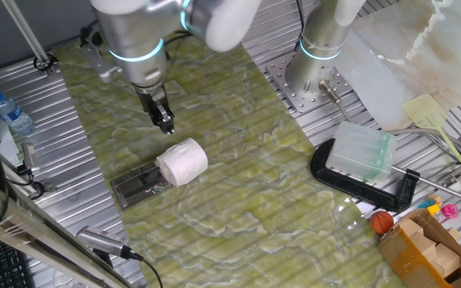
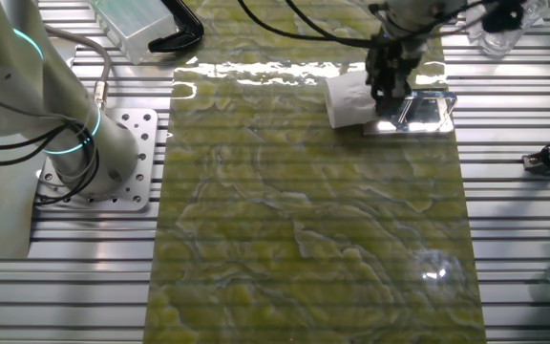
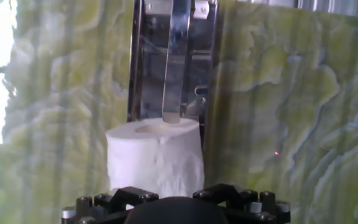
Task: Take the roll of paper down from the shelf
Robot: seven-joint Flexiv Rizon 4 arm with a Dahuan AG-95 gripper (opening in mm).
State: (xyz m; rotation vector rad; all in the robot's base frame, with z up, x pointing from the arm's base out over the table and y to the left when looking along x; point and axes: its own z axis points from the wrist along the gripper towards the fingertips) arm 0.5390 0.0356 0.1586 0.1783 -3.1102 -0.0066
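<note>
Right up against the hand camera, the soft white roll of toilet paper is seen, apparently off the shiny grey metal shelf and resting beside it on the green marbled mat. Task looks mostly done. The black two-finger gripper is released.

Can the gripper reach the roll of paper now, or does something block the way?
Probably yes: the gripper hangs just above the roll of paper beside the shelf, with nothing between them.
</note>
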